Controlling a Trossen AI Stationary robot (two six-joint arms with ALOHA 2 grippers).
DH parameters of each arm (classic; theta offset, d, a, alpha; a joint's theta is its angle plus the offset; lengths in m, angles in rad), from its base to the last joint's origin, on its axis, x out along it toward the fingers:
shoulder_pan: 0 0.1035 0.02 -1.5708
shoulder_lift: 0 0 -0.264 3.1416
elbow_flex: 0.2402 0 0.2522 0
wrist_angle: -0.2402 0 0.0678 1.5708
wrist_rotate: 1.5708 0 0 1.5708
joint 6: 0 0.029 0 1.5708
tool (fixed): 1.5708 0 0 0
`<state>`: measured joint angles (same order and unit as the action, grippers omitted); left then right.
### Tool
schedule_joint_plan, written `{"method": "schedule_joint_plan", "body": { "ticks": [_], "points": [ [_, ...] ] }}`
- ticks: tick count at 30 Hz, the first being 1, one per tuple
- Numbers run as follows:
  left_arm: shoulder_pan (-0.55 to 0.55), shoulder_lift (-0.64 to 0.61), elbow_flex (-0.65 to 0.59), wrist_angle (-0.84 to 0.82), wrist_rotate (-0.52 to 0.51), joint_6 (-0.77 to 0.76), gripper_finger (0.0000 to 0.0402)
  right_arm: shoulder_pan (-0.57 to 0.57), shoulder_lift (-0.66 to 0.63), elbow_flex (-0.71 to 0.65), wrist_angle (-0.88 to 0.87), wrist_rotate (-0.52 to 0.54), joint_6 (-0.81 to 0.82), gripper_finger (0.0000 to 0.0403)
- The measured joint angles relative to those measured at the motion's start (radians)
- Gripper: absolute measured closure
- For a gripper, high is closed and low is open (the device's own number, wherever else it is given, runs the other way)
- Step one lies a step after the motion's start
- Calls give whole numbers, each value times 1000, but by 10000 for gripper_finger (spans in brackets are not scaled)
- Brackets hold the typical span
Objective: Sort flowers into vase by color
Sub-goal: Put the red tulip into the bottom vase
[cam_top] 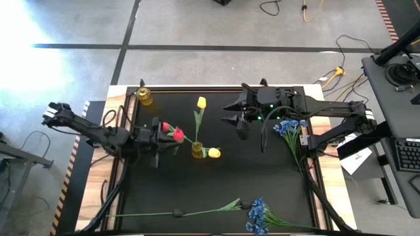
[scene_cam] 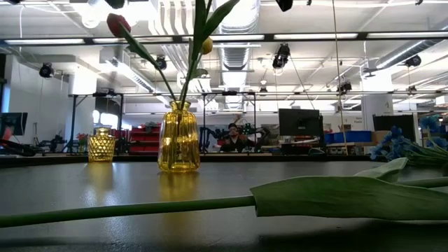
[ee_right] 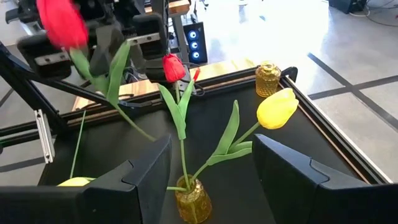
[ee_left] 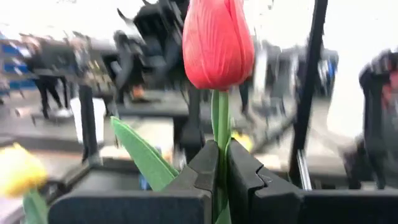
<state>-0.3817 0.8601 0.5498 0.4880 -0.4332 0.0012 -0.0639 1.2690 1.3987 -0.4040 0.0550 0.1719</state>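
A yellow glass vase (cam_top: 198,151) (ee_right: 193,200) (scene_cam: 178,138) stands mid-table. It holds two yellow tulips (cam_top: 201,102) (ee_right: 278,107) and a red tulip (cam_top: 165,126) (ee_right: 174,67). My left gripper (cam_top: 164,136) (ee_left: 222,149) is left of the vase, shut on a second red tulip (cam_top: 177,136) (ee_left: 217,43) (ee_right: 62,22). My right gripper (cam_top: 235,118) (ee_right: 211,149) hangs open, far-right of the vase, touching nothing. Blue blossoms lie at the right edge (cam_top: 289,128) and the near edge (cam_top: 259,213). My left gripper pinches the red tulip's green stem (ee_left: 220,134) just below the bloom, between its two fingers. The fingers come roughly level from the table's left and lie across the stem. The bloom stands upright beyond the fingertips, off the table. The stem slants down toward the vase's mouth (ee_right: 149,132).
A small amber vase (cam_top: 145,96) (scene_cam: 101,145) (ee_right: 268,78) stands at the far-left corner. A long green stem with a leaf (cam_top: 177,212) (scene_cam: 329,197) lies along the near edge. Raised frame rails border the black mat (cam_top: 216,183). Cables and a desk lie off to the right.
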Motion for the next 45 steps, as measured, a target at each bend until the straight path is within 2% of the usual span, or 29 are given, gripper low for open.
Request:
{"method": "schedule_joint_plan", "body": {
  "ticks": [4, 8, 13, 18, 21, 32, 40, 45],
  "points": [
    [30, 96, -3, 262, 9, 21, 401, 0, 0, 0, 2, 0, 2, 188],
    [46, 181, 27, 372, 38, 85, 401, 0, 0, 0, 2, 0, 3, 188],
    [122, 260, 53, 529, 106, 136, 401, 0, 0, 0, 6, 0, 3, 188],
    [190, 323, 72, 525, 187, 79, 401, 1, -3, 0, 20, -1, 18, 188],
    [200, 333, 77, 526, 198, 78, 401, 1, -10, 0, 14, -6, 48, 188],
    [204, 326, 40, 471, 178, 41, 401, 14, -24, 0, 10, -9, 53, 188],
    [209, 349, 10, 471, 109, -2, 401, 14, -24, 0, 5, -9, 50, 188],
    [209, 349, 3, 450, 99, -11, 401, 14, -24, 0, -14, -1, 64, 188]
  ]
}}
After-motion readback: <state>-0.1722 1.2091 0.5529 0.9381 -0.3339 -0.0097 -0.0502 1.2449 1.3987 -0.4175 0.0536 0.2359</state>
